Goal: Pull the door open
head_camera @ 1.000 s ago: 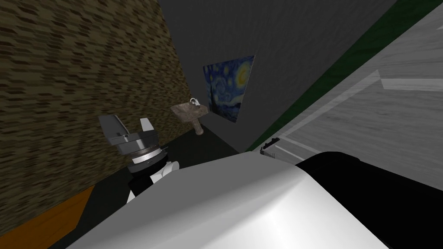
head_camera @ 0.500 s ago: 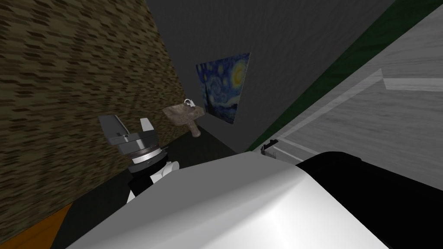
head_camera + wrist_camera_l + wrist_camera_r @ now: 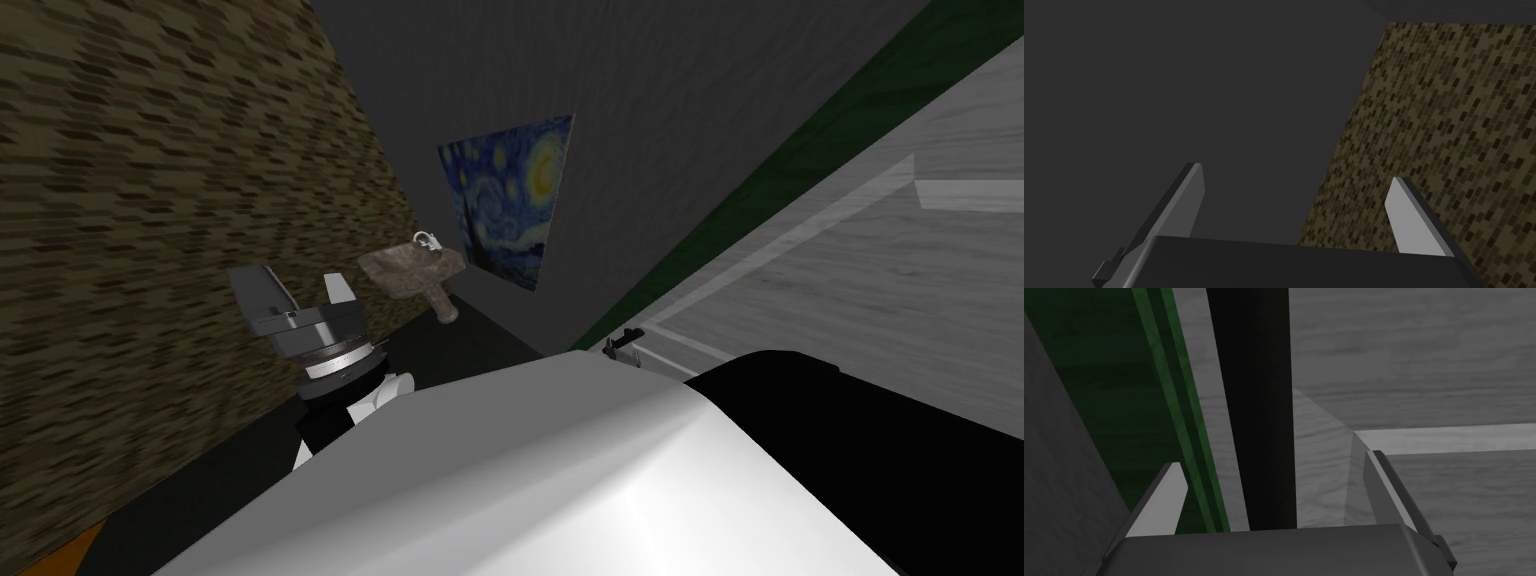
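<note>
The grey panelled door (image 3: 880, 280) fills the right side of the head view, set in a dark green frame (image 3: 760, 190). My right gripper (image 3: 622, 343) is at the door's edge, just past my chest. In the right wrist view the right gripper (image 3: 1272, 460) is open, with one finger on each side of a black upright bar (image 3: 1254, 388) that stands in front of the door (image 3: 1424, 363), next to the green frame (image 3: 1124, 363). I cannot tell whether the fingers touch the bar. My left gripper (image 3: 293, 280) is raised at my left side, open and empty, and it faces a wall (image 3: 1296, 172).
A mottled brown tiled wall (image 3: 150, 200) runs close along my left. A stone pedestal sink (image 3: 410, 270) with a tap stands against it ahead. Beside it, a blue swirling night-sky painting (image 3: 505, 200) hangs on the dark grey wall. The floor is dark.
My view has swung. The sink and painting slid left, the door's panel lines shifted right, and the orange patch at the lower left has almost left the picture. Both arms keep their pose.
</note>
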